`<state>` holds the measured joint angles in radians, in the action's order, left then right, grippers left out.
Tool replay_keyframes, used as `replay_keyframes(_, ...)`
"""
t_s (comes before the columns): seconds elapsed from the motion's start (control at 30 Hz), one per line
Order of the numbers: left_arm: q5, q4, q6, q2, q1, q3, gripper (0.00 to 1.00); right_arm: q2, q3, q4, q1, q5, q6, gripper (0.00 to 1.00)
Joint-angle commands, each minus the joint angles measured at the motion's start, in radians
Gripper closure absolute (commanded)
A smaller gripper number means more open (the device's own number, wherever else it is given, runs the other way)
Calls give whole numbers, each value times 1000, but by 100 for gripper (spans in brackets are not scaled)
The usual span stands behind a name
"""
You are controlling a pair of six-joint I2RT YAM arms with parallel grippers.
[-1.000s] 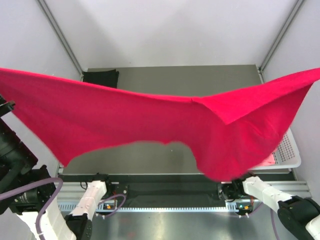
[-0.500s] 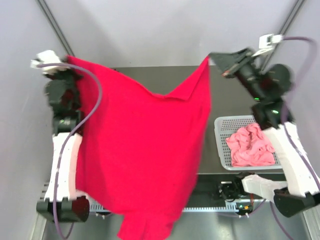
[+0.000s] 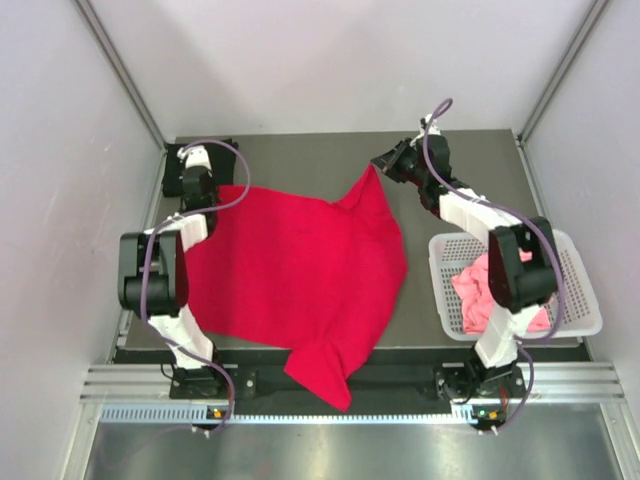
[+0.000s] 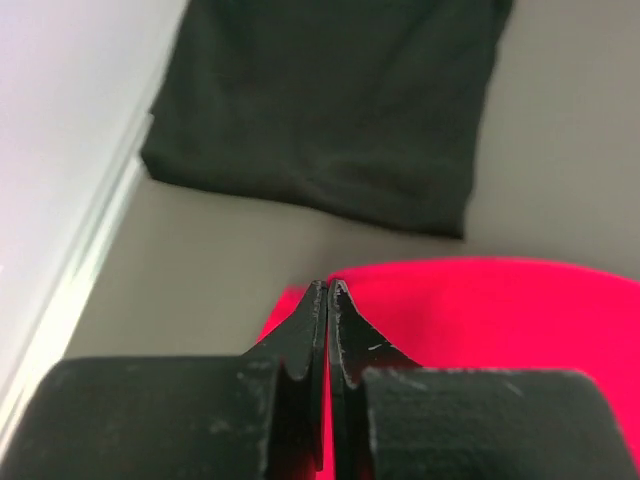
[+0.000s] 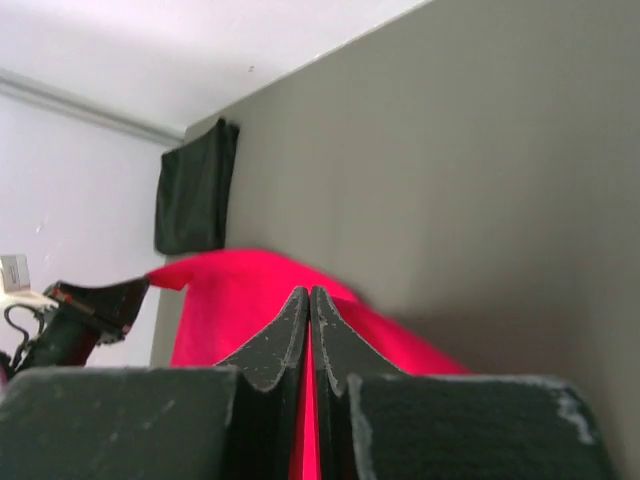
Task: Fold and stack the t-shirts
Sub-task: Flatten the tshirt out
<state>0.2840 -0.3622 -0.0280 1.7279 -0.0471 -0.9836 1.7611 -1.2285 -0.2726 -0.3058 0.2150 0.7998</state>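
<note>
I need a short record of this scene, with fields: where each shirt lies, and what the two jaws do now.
red shirt: held stretched between the two jaws over the table, one part hanging over the near edge
black shirt: folded, at the far left corner, apart from the red shirt
pink shirt: crumpled inside the white basket
left jaws: shut on a far corner of the red shirt
right jaws: shut on the other far corner of the red shirt
folding of red shirt: not yet done
</note>
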Motion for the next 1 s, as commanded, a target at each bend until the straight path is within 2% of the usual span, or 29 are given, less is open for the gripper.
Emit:
replay_keyframes(0.0, -15, -152, -39, 87, -46, -148, 100, 119, -182, -132, 19, 26, -21, 100)
replay_keyframes(0.07, -39, -103, -50, 163, -60, -240, 100, 173, -274, -113, 30, 40, -11, 100)
replay_keyframes(0.2, -45, -83, -59, 220, -62, -313, 100, 283, -417, -79, 40, 84, 0, 100)
replay_keyframes(0.43, -37, -49, -87, 158, -62, -316, 100, 253, -447, -39, 45, 110, -16, 100)
replay_keyframes(0.57, -26, -18, -107, 30, -62, -273, 100, 123, -404, 4, 43, 130, -47, 100)
replay_keyframes(0.6, -26, -11, -112, -5, -62, -259, 100, 50, -373, 22, 43, 132, -54, 100)
replay_keyframes(0.67, -29, 3, -138, -120, -62, -225, 100, -33, -345, 47, 43, 138, -71, 100)
replay_keyframes(0.8, -46, 45, -184, -351, -62, -185, 100, -305, -283, 144, 39, 158, -120, 100)
replay_keyframes(0.83, -52, 67, -194, -446, -62, -182, 100, -351, -279, 168, 33, 158, -134, 100)
replay_keyframes(0.97, -69, 144, -207, -671, -62, -210, 100, -614, -285, 356, 19, 179, -183, 100)
